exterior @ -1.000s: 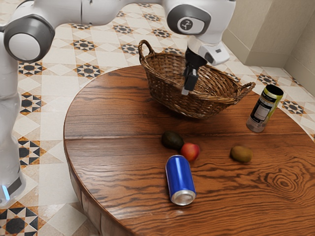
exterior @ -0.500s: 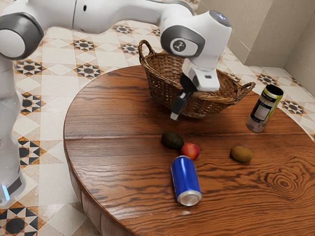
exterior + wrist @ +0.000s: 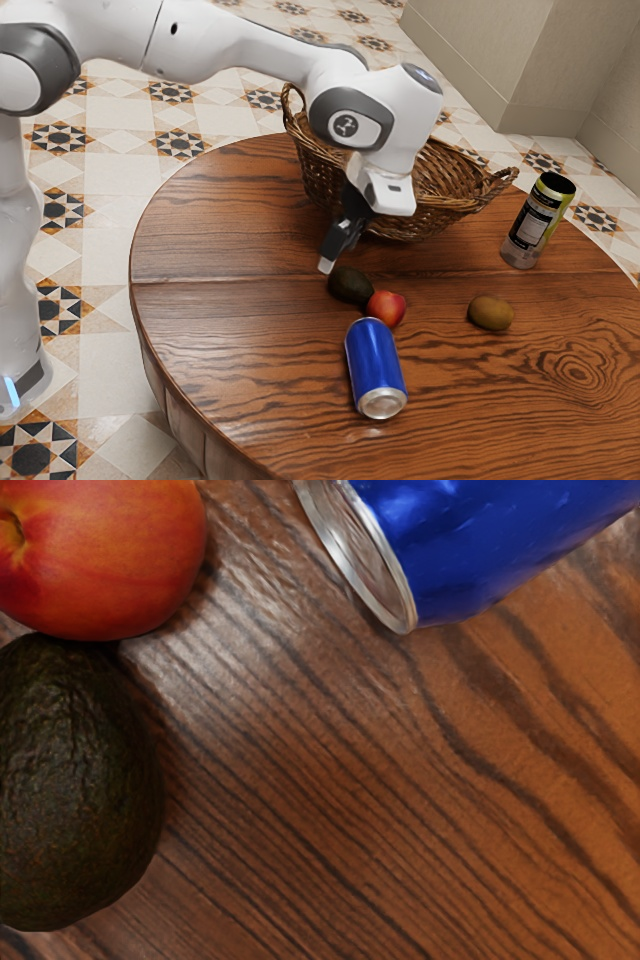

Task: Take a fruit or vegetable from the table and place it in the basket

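Note:
My gripper point(image 3: 328, 264) hangs low over the table, just to the exterior view's left of the dark avocado point(image 3: 350, 285). A red-orange peach point(image 3: 386, 308) lies against the avocado, and a brown kiwi-like fruit point(image 3: 490, 313) lies apart toward the exterior view's right. Behind the gripper stands the wicker basket point(image 3: 420, 212); the arm hides part of it. From the hand, the wrist view has the avocado point(image 3: 75, 785) touching the peach point(image 3: 110, 555). Whether the gripper is open or shut is unclear.
A blue can point(image 3: 375, 365) lies on its side close to the peach, its end also in the wrist view. An upright yellow-black can point(image 3: 537, 222) stands right of the basket in the exterior view. The round table's edge point(image 3: 150, 345) curves around the left.
My hand has come down from over the basket, toward the exterior view's left and the avocado. The blue can has shifted slightly to that view's right overall, rolling back a little lately.

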